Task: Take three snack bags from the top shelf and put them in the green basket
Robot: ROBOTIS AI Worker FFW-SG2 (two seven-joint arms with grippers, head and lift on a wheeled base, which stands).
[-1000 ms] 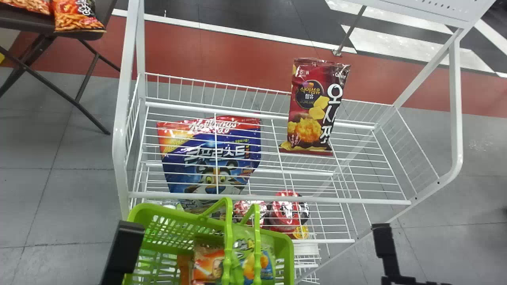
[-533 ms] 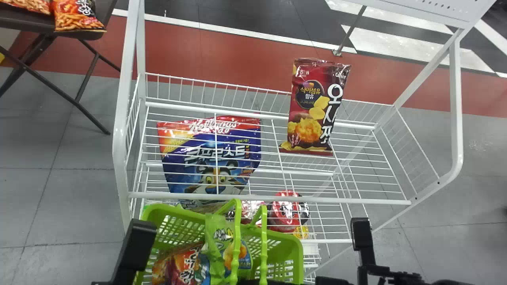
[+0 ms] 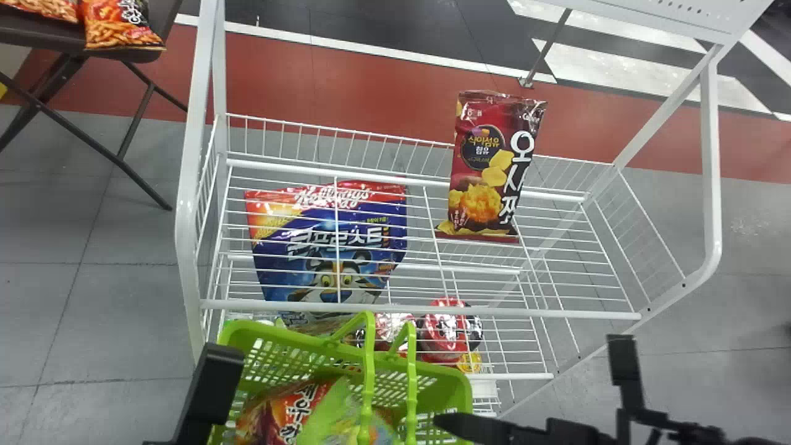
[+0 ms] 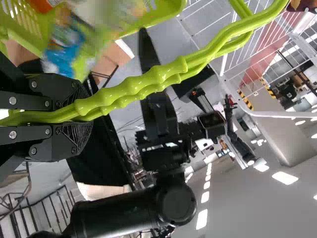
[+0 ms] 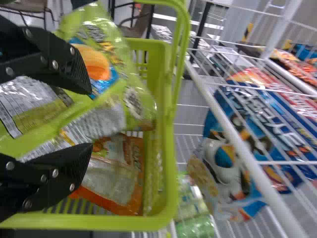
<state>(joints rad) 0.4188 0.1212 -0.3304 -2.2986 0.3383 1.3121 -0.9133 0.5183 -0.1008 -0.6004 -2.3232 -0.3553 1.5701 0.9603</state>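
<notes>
The green basket (image 3: 272, 340) stands in front of the wire shelf, holding a blurred green snack bag (image 3: 346, 417) beside a red-orange one (image 3: 262, 417). A dark red snack bag (image 3: 485, 167) leans upright at the back of the top shelf (image 3: 587, 259). My left gripper (image 3: 213, 383) is at the basket's left; in the left wrist view, my left gripper (image 4: 81, 116) is closed around the basket handle (image 4: 143, 89). Over the basket's right side is my right gripper (image 3: 448, 423); in the right wrist view, my right gripper (image 5: 90, 120) has spread fingers in front of the green bag (image 5: 116, 62).
A blue cereal pouch (image 3: 327, 247) shows through the top shelf's wires, with red packages (image 3: 448, 327) also below. White posts (image 3: 191, 185) frame the rack's sides. Farther back at the left, a dark table (image 3: 49, 38) bears more snack bags (image 3: 120, 28).
The green bag has tipped and shifted inside the basket. My right arm swung left, then back right. The basket and my left gripper moved slightly right at first, then stayed nearly still.
</notes>
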